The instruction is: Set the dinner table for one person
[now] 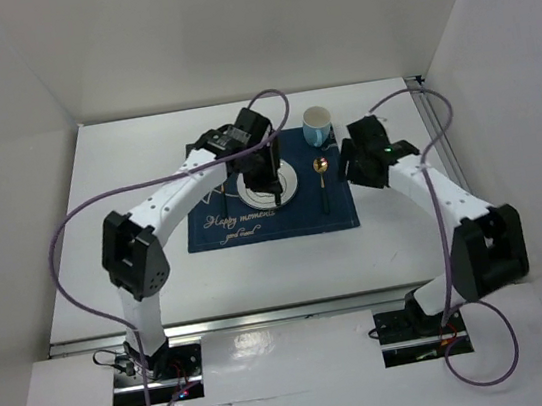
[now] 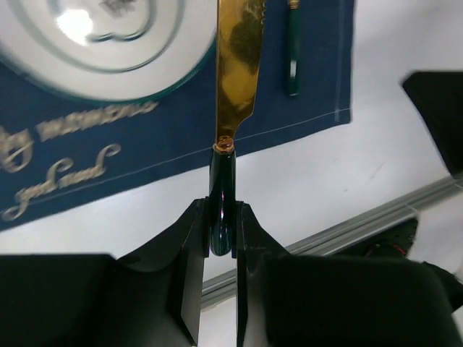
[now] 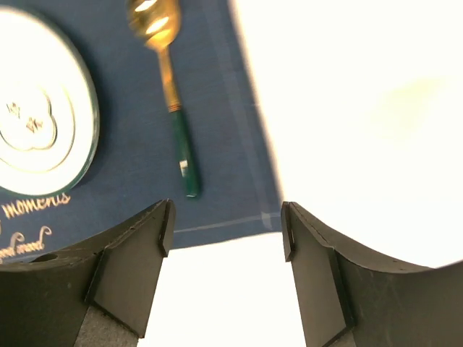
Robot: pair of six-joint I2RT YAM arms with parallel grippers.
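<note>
The white dinner table (image 1: 261, 275) carries a navy placemat (image 1: 219, 228) with a white plate (image 1: 292, 188), a gold spoon with a green handle (image 1: 323, 184) and a blue-and-white cup (image 1: 317, 124). My left gripper (image 1: 275, 190) hangs over the plate's right side. It is shut (image 2: 221, 231) on the green handle of a gold-bladed knife (image 2: 236, 65). The blade is held up above the table. My right gripper (image 1: 350, 167) is open and empty (image 3: 226, 231) above the placemat's right edge (image 3: 224, 144), near the spoon (image 3: 172, 94).
Metal rails run along the table's near edge (image 1: 267, 317) and right edge (image 1: 437, 129). White walls enclose the table on three sides. Purple cables loop above both arms. Bare tabletop (image 3: 347, 108) lies right of the placemat.
</note>
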